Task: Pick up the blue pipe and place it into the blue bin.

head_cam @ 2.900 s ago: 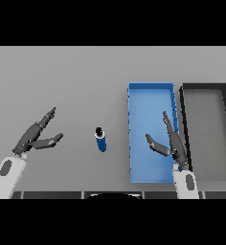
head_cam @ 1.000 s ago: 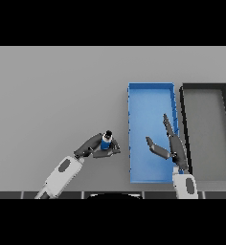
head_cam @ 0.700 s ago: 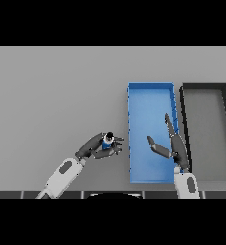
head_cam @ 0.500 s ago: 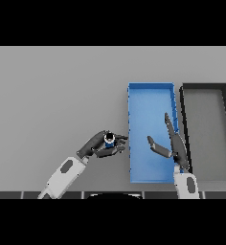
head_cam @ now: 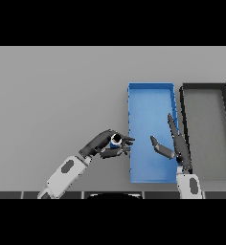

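Note:
My left hand (head_cam: 103, 144) is shut on the blue pipe (head_cam: 116, 140), a short blue cylinder with a dark open end showing between the fingers and thumb. It hangs just left of the blue bin (head_cam: 151, 98), a long shallow tray, with the fingertips nearly at the bin's left wall. My right hand (head_cam: 175, 145) is open over the bin's right side, fingers straight and thumb spread, holding nothing.
A dark grey bin (head_cam: 221, 94) of the same shape stands directly right of the blue one. The grey table (head_cam: 57, 95) stretches wide to the left and back.
My left hand came in from the left, closed on the pipe and has carried it rightward to the blue bin's left wall. The right hand has barely moved.

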You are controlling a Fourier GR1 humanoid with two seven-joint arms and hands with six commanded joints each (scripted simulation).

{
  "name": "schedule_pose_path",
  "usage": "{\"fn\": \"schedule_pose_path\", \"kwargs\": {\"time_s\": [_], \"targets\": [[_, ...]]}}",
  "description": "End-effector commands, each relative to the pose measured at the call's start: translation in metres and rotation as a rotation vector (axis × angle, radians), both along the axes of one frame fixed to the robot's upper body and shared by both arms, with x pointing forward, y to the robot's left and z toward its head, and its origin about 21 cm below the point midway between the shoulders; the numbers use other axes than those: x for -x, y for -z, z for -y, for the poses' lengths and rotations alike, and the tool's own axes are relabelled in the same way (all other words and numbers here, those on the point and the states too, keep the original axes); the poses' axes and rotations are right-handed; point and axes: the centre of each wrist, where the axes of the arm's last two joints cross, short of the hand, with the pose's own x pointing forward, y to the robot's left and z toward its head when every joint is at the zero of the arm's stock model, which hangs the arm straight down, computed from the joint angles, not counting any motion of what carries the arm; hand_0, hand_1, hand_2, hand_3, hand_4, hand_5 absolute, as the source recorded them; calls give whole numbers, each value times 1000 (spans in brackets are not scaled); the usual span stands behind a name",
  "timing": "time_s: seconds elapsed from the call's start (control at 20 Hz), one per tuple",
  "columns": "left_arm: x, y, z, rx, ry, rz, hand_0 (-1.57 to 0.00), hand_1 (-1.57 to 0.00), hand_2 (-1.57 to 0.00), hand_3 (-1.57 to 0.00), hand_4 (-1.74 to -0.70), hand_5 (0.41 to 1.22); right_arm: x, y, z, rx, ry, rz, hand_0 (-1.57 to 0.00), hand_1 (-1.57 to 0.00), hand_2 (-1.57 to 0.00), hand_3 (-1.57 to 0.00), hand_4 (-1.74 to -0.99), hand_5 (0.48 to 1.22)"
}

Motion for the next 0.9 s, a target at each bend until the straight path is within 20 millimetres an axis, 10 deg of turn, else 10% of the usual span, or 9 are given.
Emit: {"fn": "schedule_pose_path", "kwargs": {"time_s": [0.0, 0.3, 0.55, 0.85], "targets": [[-2, 1, -1, -14, -11, 2, -1567, -1568, -1568, -1496, -1740, 1219, 0, 0, 0, -1, 0, -4, 1, 1, 1, 1, -1141, 605], [-3, 3, -4, -36, -12, -4, -1570, -1570, -1570, -1495, -1741, 1220, -3, -7, 6, -81, -68, 56, 1, 1, 1, 1, -1196, 622], [-3, 1, -2, -34, 4, -2, -1571, -1571, -1571, -1494, -1741, 1221, -13, -68, 16, -197, -410, 93, 1, 1, 1, 1, -1282, 537], [-4, 0, -3, -40, -2, 7, -1571, -1571, -1571, -1486, -1741, 1221, -23, -121, -19, -91, -694, 39, 1, 1, 1, 1, -1309, 503]]}}
